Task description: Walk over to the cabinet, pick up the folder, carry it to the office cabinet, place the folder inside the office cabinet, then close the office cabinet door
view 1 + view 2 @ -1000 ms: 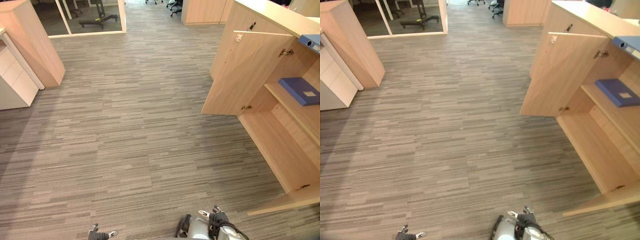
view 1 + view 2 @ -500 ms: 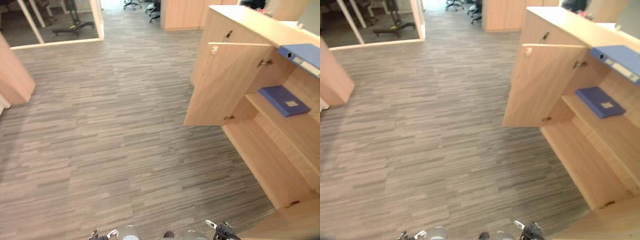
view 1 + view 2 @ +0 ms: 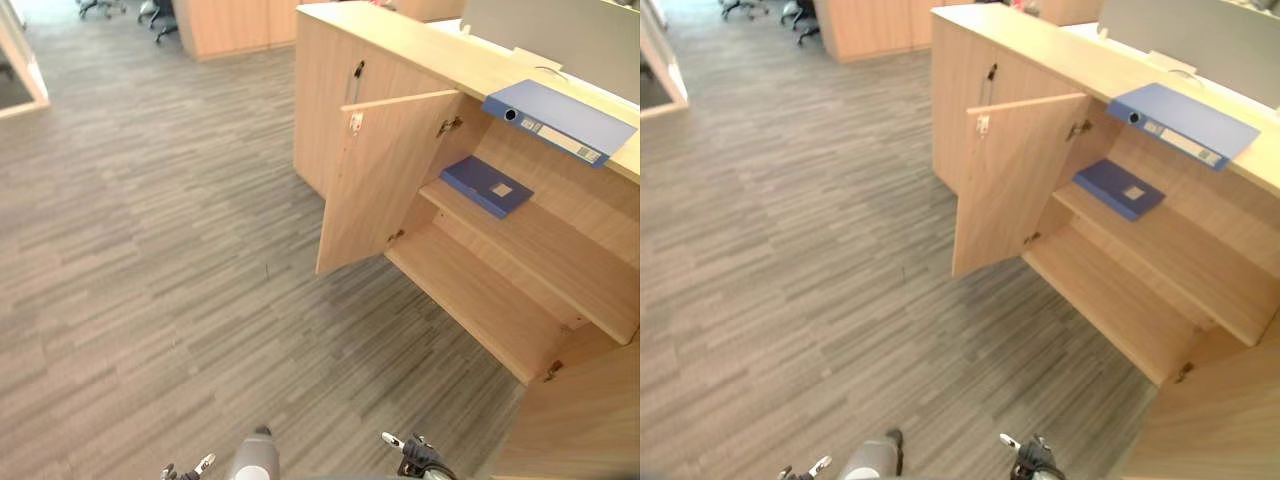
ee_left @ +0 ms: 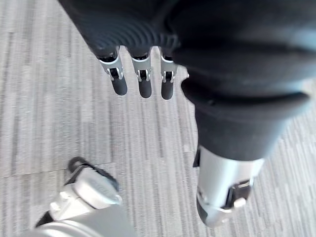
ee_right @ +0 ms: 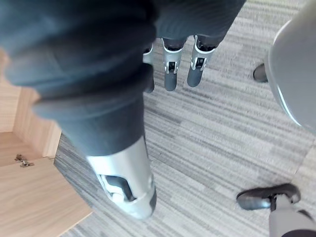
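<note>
A blue lever-arch folder (image 3: 558, 120), its spine label unreadable, lies atop the light wooden office cabinet (image 3: 400, 40). A darker blue flat folder (image 3: 486, 186) rests on its shelf beside the open wooden door (image 3: 375, 185). The left hand (image 4: 143, 81) and the right hand (image 5: 170, 76) hang straight-fingered and empty.

Bright, even, diffuse room light. Carpet floor (image 3: 150, 250) palest toward upper left of frame. Office cabinet (image 3: 400, 45) interior shaded under its top; open door (image 3: 375, 180) throws faint soft shadow on carpet.
</note>
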You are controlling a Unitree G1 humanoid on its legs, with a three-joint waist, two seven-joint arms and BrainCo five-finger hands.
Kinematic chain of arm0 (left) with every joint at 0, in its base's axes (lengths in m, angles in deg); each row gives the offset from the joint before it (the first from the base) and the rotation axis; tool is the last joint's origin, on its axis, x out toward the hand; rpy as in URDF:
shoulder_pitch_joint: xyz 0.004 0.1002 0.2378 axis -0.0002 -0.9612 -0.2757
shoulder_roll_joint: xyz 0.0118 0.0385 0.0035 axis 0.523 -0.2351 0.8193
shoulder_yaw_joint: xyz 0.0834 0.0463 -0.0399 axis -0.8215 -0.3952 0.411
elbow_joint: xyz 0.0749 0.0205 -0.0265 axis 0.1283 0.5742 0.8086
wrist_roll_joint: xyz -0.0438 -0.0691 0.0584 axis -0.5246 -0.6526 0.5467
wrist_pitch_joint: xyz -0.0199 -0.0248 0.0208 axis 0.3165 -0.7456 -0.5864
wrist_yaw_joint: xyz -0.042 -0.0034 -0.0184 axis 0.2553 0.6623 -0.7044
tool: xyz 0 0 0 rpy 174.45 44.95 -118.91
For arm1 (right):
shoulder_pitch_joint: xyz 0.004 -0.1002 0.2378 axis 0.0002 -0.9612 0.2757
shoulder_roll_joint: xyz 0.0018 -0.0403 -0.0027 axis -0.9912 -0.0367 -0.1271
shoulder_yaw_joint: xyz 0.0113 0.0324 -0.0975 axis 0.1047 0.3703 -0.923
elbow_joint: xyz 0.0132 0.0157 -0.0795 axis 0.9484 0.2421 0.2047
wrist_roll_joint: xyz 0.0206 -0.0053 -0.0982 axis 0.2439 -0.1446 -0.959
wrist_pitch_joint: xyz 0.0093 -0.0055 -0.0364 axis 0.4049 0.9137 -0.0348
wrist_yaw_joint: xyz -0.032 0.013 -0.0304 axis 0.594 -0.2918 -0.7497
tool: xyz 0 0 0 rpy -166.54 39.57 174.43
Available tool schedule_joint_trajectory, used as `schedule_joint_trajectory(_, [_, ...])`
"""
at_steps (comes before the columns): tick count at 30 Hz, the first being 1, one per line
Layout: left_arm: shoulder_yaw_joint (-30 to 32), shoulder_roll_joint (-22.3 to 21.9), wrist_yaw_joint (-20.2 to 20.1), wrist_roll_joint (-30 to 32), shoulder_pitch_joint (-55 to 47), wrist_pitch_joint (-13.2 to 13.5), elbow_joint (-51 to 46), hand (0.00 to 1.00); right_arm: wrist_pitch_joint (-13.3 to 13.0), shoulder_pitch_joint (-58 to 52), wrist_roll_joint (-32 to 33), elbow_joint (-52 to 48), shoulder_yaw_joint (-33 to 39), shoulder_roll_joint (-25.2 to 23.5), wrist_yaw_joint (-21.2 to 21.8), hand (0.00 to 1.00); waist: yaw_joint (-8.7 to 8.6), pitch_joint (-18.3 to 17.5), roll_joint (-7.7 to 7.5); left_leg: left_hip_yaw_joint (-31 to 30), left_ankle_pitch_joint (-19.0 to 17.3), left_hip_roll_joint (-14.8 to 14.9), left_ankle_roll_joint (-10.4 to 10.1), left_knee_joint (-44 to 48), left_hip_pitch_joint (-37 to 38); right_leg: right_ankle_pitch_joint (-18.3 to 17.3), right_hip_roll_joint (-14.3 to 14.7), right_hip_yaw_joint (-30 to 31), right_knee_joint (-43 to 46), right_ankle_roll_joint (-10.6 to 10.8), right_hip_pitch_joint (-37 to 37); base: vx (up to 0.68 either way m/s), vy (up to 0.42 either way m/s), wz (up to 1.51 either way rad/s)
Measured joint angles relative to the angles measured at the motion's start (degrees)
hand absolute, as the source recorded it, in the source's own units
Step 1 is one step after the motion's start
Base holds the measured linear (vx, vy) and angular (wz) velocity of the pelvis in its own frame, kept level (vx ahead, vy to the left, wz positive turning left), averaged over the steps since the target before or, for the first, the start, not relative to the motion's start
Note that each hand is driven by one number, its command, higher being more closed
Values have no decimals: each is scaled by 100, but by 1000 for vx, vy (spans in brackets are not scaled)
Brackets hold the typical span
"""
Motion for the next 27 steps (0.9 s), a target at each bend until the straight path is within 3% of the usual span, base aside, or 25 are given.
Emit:
schedule_joint_trajectory(2, [-107, 26, 0, -2, 12, 1, 50, 0, 45, -50, -109, -19, 13, 72, 19, 0, -39, -75, 46, 251, -26, -269, 210, -289, 427, 385, -465, -131, 1060, -463, -467, 313, 360, -42])
schedule_joint_trajectory(3, [-169, 52, -5, -3, 29, 1, 102, 0, 74, -38, -128, -17, 12, 143, 45, 0, -140, -72, 69, 364, -26, -413, 372, -502, 762, 615, -843, -511, 1819, -864, -699, 227, 239, -21])
schedule_joint_trajectory(5, [-177, 91, -9, 0, 76, -4, 271, 0, 71, -20, -135, -7, 9, 214, 67, 0, -237, -17, 153, 398, -14, -454, 437, -790, 1267, 432, -1130, -1191, 2683, -890, -854, 223, 212, -20])
schedule_joint_trajectory(6, [-199, 93, -10, 0, 48, -2, 276, 0, 58, -25, -152, 0, 6, 228, 71, 0, -247, -17, 158, 463, -7, -425, 449, -973, 1507, 248, -1109, -1445, 2856, -854, -938, 169, 166, -42])
schedule_joint_trajectory(8, [-257, 117, -25, -2, 5, 3, 300, 0, -18, -11, -213, 90, -8, 267, 106, 0, -266, 3, 166, 708, -27, -306, 478, -1349, 1898, -282, -729, -1798, 2597, -661, -1277, 84, 60, -60])
schedule_joint_trajectory(10, [-272, 139, -38, -9, 32, 3, 407, 0, -16, 18, -208, 142, -11, 320, 110, 0, -337, 31, 181, 858, -151, -166, 482, -1477, 2002, -480, -349, -2122, 1943, -597, -1571, 71, -72, -51])
schedule_joint_trajectory(12, [-266, 140, -39, -35, 83, 7, 406, 0, -84, 9, -179, 114, -14, 320, 109, 0, -367, 149, 179, 947, -291, -46, 370, -1491, 2111, -441, -104, -2605, 1048, -592, -1671, 88, -159, -43])
schedule_joint_trajectory(13, [-252, 162, -60, -21, 85, 5, 408, 0, -76, -18, -146, 99, -12, 307, 106, 0, -383, 189, 138, 949, -365, -45, 310, -1526, 2230, -57, -43, -2768, 476, -734, -1658, 110, -186, -19])
schedule_joint_trajectory(14, [-255, 153, -66, -23, 97, 4, 468, 0, -80, -46, -78, 91, 2, 337, 105, 0, -418, 220, 138, 901, -415, -8, 250, -1562, 2304, -68, 3, -2833, 492, -820, -1602, 181, -199, -2])
schedule_joint_trajectory(16, [-268, 52, -95, 58, 162, -3, 496, 0, -78, -24, -103, 54, -10, 407, 103, 0, -459, 243, 321, 675, -437, 170, 190, -1693, 2380, -328, 288, -2985, 441, -791, -1549, 268, -200, 0])
schedule_joint_trajectory(18, [-264, 42, -140, 76, 167, -6, 496, 0, -70, -32, -102, -14, -9, 401, 104, 0, -463, 243, 337, 651, -416, 311, 158, -1788, 2405, -483, 457, -3008, 480, -863, -1552, 259, -181, -5])
schedule_joint_trajectory(21, [-263, 37, -208, 79, 141, -23, 494, 0, -55, -61, -101, -19, -4, 368, 103, 0, -494, 194, 410, 654, -589, 642, -9, -1599, 2499, -735, 871, -3032, 275, -784, -1360, 241, -177, -12])
schedule_joint_trajectory(23, [-251, 62, -238, 76, 134, -37, 468, 0, -57, -118, -89, -42, -8, 330, 99, 0, -523, 179, 401, 661, -783, 851, -276, -585, 2200, -723, 1148, -3046, -174, -771, -1017, 265, -166, -10])
schedule_joint_trajectory(24, [-235, 66, -261, 76, 136, -61, 417, 0, -56, -147, -83, -64, -11, 328, 101, 0, -559, 166, 401, 632, -892, 981, -457, 429, 1821, -625, 1292, -3019, -452, -779, -799, 272, -119, -31])
schedule_joint_trajectory(25, [-171, -33, -293, 70, 82, -82, 284, 0, -52, -212, -75, -155, -26, 321, 101, 0, -554, 168, 505, 493, -682, 1262, -699, 2320, 1126, -485, 1585, -2863, -804, -887, -442, 347, -69, -60])
schedule_joint_trajectory(26, [-52, -119, -307, 50, 19, -86, 214, 0, -44, -237, -74, -158, -70, 367, 98, 0, -524, 143, 574, 299, -356, 1423, -870, 3419, 650, -472, 1767, -2673, -933, -926, -233, 305, 12, -78])
schedule_joint_trajectory(27, [-5, -169, -310, 42, 2, -92, 193, 0, -28, -241, -76, -154, -82, 395, 98, 0, -498, 134, 624, 208, -346, 1487, -861, 4020, 416, -489, 1852, -2552, -973, -956, -130, 326, 83, -106])
